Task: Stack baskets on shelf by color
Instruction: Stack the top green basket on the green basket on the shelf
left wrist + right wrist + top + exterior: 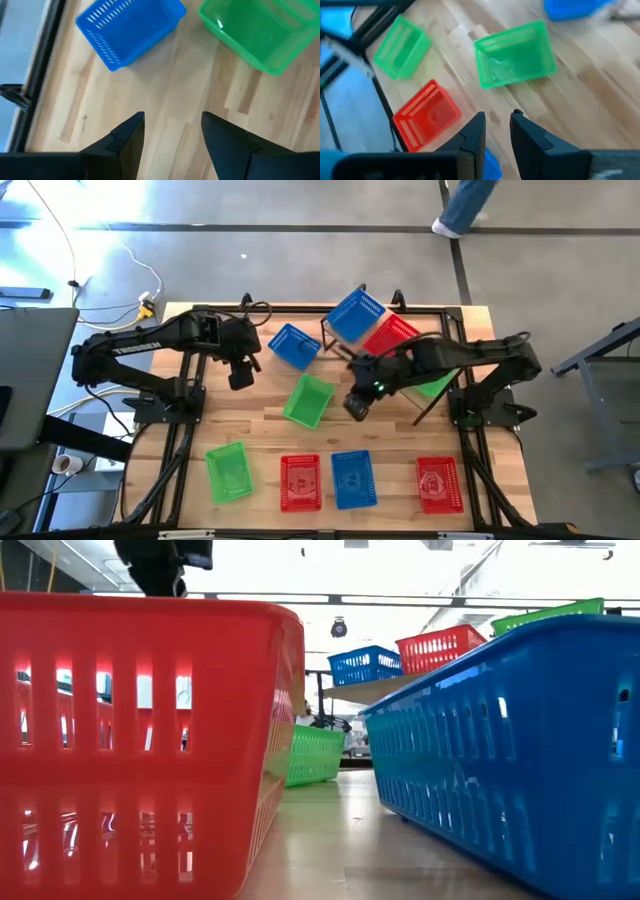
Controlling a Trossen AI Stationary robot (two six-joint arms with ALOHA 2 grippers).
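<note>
On the shelf (372,689) at the far right stand a blue basket (355,313), a red one (392,335) and a green one (438,383), side by side. A loose blue basket (293,345) and a green basket (308,400) rest on the tabletop mid-table. My left gripper (242,373) hangs open above bare wood, left of that blue basket (130,27). My right gripper (357,405) hovers right of the mid-table green basket (515,52). Its fingers (496,130) stand a narrow gap apart with nothing between them.
Along the near edge sit a green basket (229,470), a red one (300,480), a blue one (352,478) and another red one (438,483). Bare wood lies between this row and the mid-table baskets. A person's legs (462,205) show beyond the far edge.
</note>
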